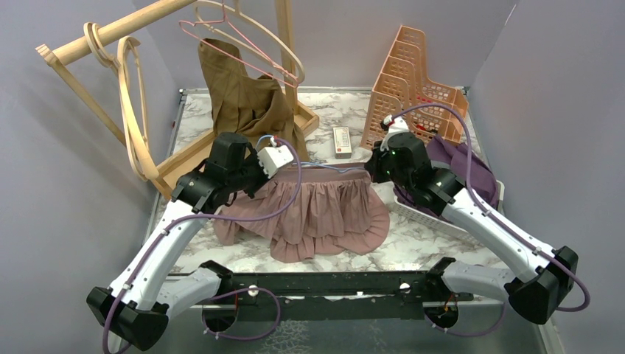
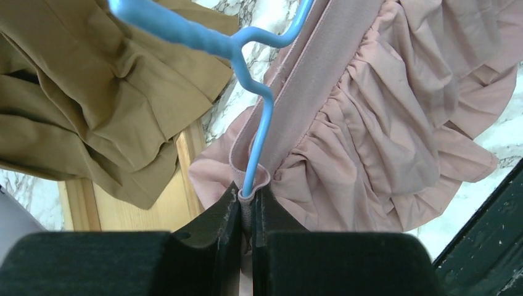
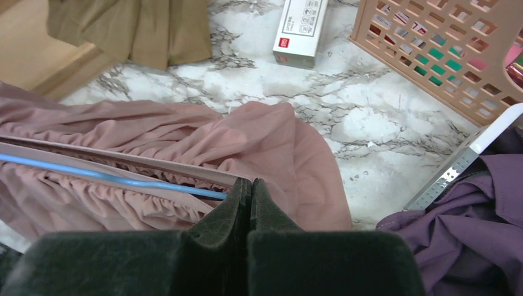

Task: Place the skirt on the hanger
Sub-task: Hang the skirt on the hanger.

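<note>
A pink ruffled skirt point(image 1: 324, 214) hangs over the marble table, its waistband stretched between my two grippers. A thin blue hanger point(image 2: 247, 46) runs inside the waistband; its arm also shows in the right wrist view point(image 3: 92, 174). My left gripper point(image 1: 247, 186) is shut on the left end of the waistband point(image 2: 296, 117), with the hanger's wire rising from the pinched fabric right at the fingertips point(image 2: 229, 203). My right gripper point(image 1: 372, 169) is shut at the right end of the waistband point(image 3: 123, 157), where the hanger's tip meets its fingers point(image 3: 237, 197).
A wooden rack point(image 1: 110, 33) with wooden hangers point(image 1: 133, 110) and a pink wire hanger point(image 1: 243, 44) stands at the back left, a brown garment point(image 1: 243, 96) hanging from it. A white box point(image 1: 342, 140), an orange basket point(image 1: 413, 81) and purple cloth point(image 1: 464, 166) in a white basket point(image 1: 420, 210) are on the right.
</note>
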Tool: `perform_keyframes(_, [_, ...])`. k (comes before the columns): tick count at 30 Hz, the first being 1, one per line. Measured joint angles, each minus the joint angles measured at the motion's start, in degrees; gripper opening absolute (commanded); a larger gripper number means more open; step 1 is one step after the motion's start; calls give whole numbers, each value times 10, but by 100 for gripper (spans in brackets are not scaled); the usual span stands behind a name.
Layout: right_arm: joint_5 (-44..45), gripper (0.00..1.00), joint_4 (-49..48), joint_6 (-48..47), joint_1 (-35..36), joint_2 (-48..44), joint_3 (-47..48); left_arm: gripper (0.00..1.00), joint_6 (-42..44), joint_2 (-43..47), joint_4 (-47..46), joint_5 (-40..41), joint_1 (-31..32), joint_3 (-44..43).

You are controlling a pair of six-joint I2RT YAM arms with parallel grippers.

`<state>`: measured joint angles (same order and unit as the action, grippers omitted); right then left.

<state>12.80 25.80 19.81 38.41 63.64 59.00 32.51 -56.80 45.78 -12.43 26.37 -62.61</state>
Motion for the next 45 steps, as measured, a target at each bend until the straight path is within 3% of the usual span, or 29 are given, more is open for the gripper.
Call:
perform_keyframes(15, [27,1,-4,-66,2,-9,-9,0,-44,-9,-15,20,3,-17])
perform_keyframes(24, [12,1,-4,-61,2,-12,-22,0,-30,-1,-17,-3,4,-13])
perform_keyframes(32, [19,1,14,-43,2,-21,19,0,2,34,-17,-29,3,41])
perform_keyframes(45, [25,1,42,-17,2,-33,48,0,18,23,-9,-31,4,44])
